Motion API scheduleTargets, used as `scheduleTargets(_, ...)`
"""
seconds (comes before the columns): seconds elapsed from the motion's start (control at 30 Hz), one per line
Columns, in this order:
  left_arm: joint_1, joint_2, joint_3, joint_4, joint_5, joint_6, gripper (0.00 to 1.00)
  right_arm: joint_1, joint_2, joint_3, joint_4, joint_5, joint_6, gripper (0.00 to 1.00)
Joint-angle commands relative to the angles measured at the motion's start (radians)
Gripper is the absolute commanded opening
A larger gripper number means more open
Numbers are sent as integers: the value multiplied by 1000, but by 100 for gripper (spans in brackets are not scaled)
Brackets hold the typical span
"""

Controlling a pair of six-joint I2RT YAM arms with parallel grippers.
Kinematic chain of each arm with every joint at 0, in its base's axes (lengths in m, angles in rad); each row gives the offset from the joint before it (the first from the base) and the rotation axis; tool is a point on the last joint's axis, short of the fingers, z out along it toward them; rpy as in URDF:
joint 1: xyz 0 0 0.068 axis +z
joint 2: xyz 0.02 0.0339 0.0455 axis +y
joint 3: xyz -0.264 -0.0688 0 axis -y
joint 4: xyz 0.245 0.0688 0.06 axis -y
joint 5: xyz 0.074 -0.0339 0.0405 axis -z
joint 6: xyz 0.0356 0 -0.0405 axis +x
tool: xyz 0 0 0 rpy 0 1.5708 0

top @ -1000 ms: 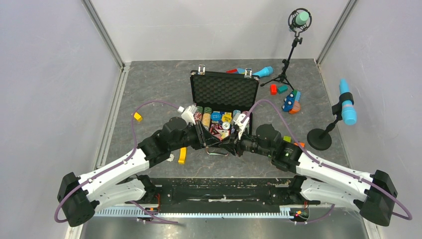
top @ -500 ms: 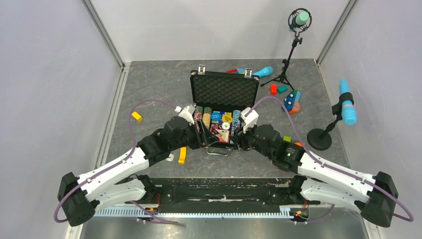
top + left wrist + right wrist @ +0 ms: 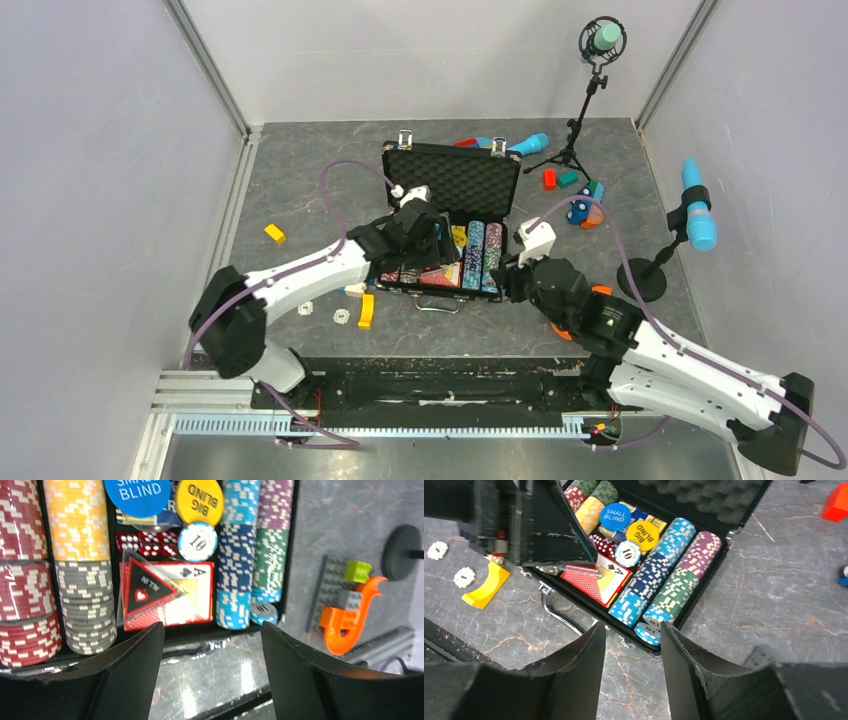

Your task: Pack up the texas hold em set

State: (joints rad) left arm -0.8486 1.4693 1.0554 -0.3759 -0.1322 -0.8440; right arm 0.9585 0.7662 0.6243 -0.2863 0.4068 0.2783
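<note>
The texas hold em set, a black case [image 3: 450, 288], lies open mid-table with its foam lid [image 3: 452, 183] standing up behind. Rows of coloured chips [image 3: 75, 530], a red card deck [image 3: 170, 597], red dice [image 3: 150, 541] and round dealer buttons [image 3: 199, 501] fill it. My left gripper [image 3: 432, 243] hovers over the case's left half, open [image 3: 211, 627], with nothing between the fingers. My right gripper [image 3: 508, 280] sits off the case's near right corner, open [image 3: 632, 627] and empty. Two loose white chips [image 3: 305, 308] [image 3: 464, 576] lie on the table left of the case.
A yellow block [image 3: 367, 311] lies by the case's near left corner, a smaller one [image 3: 274, 234] farther left. An orange toy piece [image 3: 347, 622] and grey plate sit right of the case. Coloured blocks [image 3: 585, 205] and blue microphones on stands [image 3: 697, 215] stand at back right.
The left arm has swung forward over the case and its jaws have opened. The right gripper has drawn back to the right, off the case, and opened wider.
</note>
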Motion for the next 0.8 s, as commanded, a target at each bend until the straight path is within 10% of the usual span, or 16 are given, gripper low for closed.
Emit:
scheduleTargets(0.0, 20, 123, 101, -17, -74, 49, 78, 4, -80, 14, -100, 109, 49, 47)
scheduleTargets(0.77, 34, 415, 310, -55, -121, 62, 65, 4, -202, -14, -214, 150, 51, 50)
